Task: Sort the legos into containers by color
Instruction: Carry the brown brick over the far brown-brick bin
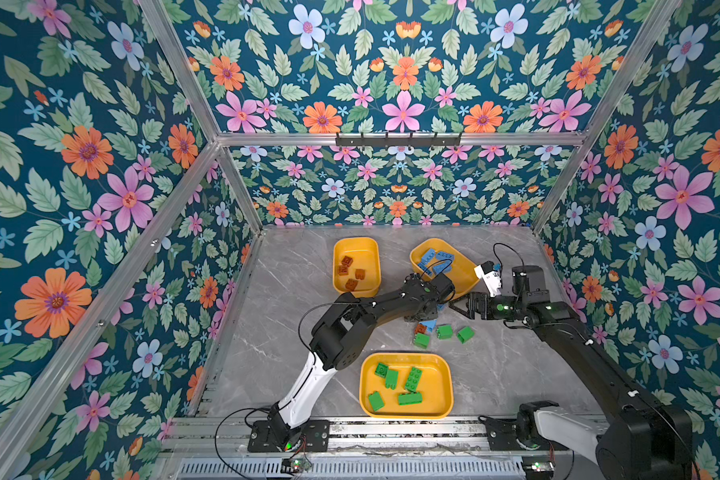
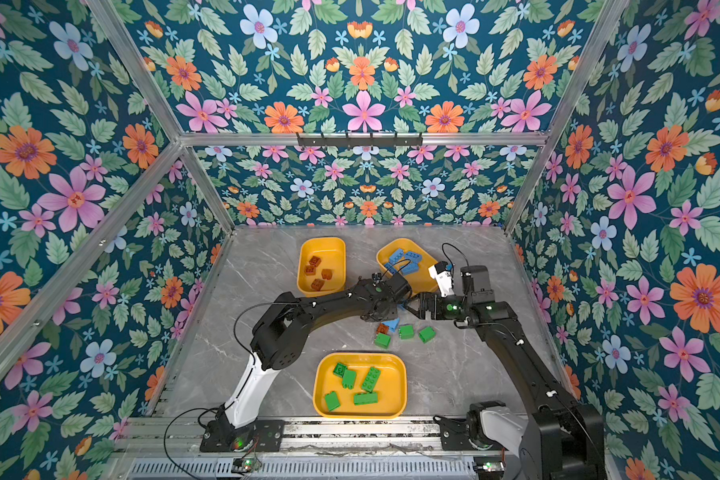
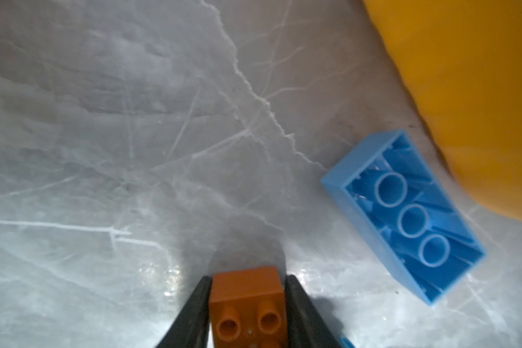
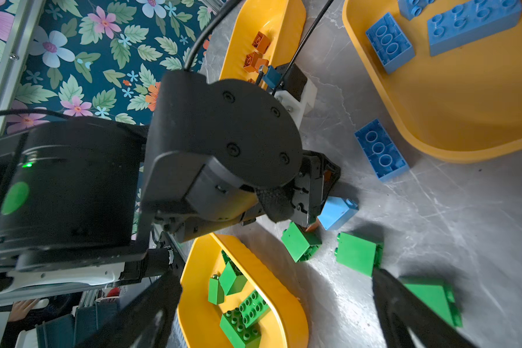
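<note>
Worktop (image 1: 292, 299) has three yellow trays (image 1: 435, 386), one per colour. Right gripper (image 1: 458, 308) hangs wide open, empty, near loose green bricks (image 1: 444, 331). Left gripper (image 3: 247, 279) pinches a brown brick (image 3: 246, 304) down at the worktop, probably headed for brown's tray.

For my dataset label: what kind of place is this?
Likely a robot test cell: an aluminium frame with floral panels encloses a marble-look table, and two robot arms are mounted on a rail.
</note>
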Controlling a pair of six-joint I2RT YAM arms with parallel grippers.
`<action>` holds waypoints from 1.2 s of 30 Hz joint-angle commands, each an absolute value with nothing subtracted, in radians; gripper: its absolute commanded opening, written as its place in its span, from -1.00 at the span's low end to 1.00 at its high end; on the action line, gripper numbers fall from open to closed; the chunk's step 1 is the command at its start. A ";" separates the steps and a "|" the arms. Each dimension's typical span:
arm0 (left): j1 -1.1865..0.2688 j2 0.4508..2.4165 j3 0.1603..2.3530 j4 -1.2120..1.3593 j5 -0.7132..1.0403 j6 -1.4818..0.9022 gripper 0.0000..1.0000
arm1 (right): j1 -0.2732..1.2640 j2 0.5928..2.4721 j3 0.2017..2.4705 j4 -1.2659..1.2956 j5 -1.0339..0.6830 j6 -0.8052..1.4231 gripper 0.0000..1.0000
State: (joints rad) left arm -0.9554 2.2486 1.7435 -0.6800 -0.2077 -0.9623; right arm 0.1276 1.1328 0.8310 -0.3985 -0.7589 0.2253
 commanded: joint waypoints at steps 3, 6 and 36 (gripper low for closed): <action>-0.951 2.240 1.728 -0.765 -0.239 -0.944 -0.40 | 0.126 1.131 0.829 -0.393 -0.761 0.207 0.99; -0.945 2.221 1.713 -0.762 -0.245 -0.924 -0.54 | 0.126 1.131 0.826 -0.390 -0.761 0.210 0.98; -0.482 2.084 1.802 -0.615 -0.111 -0.190 -0.55 | 0.164 1.159 0.808 -0.225 -0.849 0.349 0.98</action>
